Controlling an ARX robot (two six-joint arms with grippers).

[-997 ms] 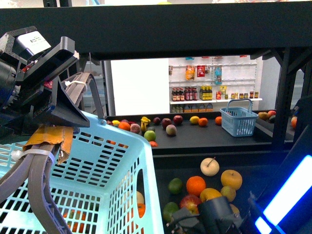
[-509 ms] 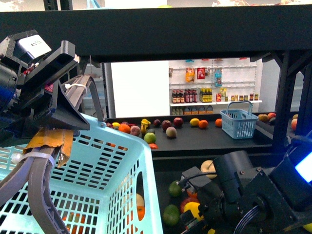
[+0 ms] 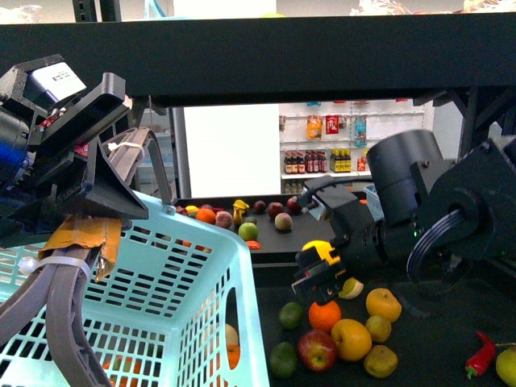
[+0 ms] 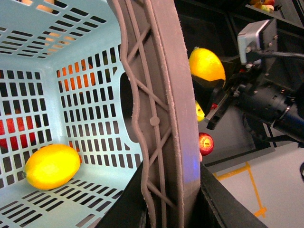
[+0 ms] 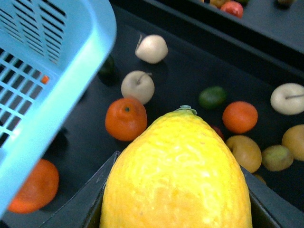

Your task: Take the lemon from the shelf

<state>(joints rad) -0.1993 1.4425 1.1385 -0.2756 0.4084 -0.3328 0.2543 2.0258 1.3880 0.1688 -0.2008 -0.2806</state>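
Right claw point(image 3: 321, 264) clamps the bumpy yellow lemon point(image 3: 317, 248) at frame centre, above the black metal shelf point(image 3: 439, 326). Left claw point(image 4: 168, 204) grips the pale-blue plastic basket point(image 3: 185, 270) by its grey handle point(image 4: 156, 95). Carry the lemon level, clearing the basket rim.

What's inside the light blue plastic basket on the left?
A yellow lemon lies on the floor of the light blue slotted basket. The grey handle hides part of the interior; red and orange shapes behind the wall slots cannot be identified.
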